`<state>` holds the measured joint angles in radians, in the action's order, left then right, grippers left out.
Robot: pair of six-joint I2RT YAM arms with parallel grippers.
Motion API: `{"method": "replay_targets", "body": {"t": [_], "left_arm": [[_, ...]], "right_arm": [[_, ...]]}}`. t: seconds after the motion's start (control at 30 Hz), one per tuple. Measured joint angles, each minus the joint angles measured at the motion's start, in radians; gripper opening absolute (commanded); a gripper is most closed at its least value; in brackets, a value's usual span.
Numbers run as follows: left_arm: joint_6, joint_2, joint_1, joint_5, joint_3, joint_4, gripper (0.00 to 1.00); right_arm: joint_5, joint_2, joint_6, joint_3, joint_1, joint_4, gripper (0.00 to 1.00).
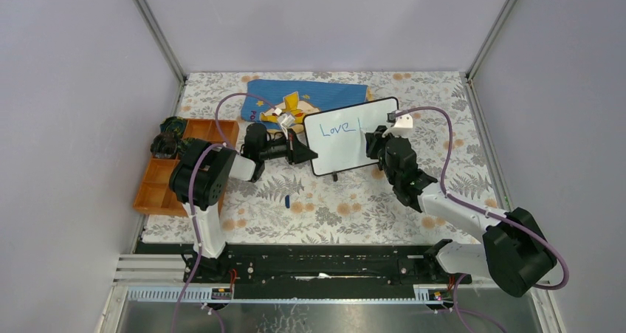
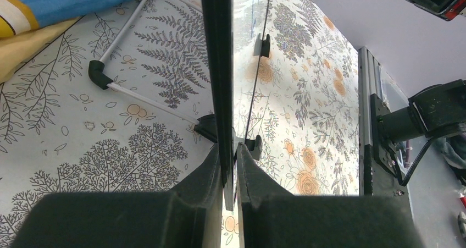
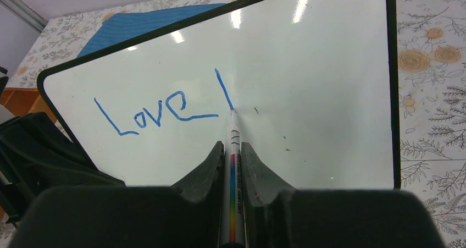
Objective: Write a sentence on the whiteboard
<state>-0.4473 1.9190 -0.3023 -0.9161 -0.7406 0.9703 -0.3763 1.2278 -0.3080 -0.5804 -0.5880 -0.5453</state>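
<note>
My left gripper point(image 2: 229, 155) is clamped on the left-hand edge of the small rectangular whiteboard point(image 1: 353, 137), a glossy white panel with a thin black rim. The fingers pinch the thin panel from both sides. The board stands tilted near the middle of the floral-patterned table cover point(image 1: 354, 200), just in front of the blue cloth with a yellow cartoon figure point(image 1: 317, 95). I cannot tell whether its little black feet bear any weight. My right gripper point(image 3: 232, 149) is closed tight on a slim white marker with a rainbow-striped barrel point(image 3: 232, 182), and the tip touches the board face. The sentence point(image 3: 156, 113), in thin blue handwriting, reads "Love" plus one slanted downstroke, so I judge the second word only just opened. Risks noted:

- The left hold covers only a narrow strip of rim, and pen pressure applied well away from it could lever the panel round. That would leave wobbly or broken strokes.
- A hard press could push the marker back between my right fingers and lift the tip off the surface.
- Just under half the board's width remains to the right of the stroke, so the letters may crowd the rim unless the text drops to a second line.
- My right fingers, passing low over fresh ink, could smear "Love".
</note>
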Motion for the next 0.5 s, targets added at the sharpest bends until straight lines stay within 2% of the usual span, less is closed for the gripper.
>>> {"method": "replay_targets", "body": {"t": [0.5], "left_arm": [[0.016,-0.008,-0.005,0.008,0.0,-0.016,0.0]], "right_arm": [[0.001,-0.009,-0.006,0.005,0.0,0.025,0.0]]}}
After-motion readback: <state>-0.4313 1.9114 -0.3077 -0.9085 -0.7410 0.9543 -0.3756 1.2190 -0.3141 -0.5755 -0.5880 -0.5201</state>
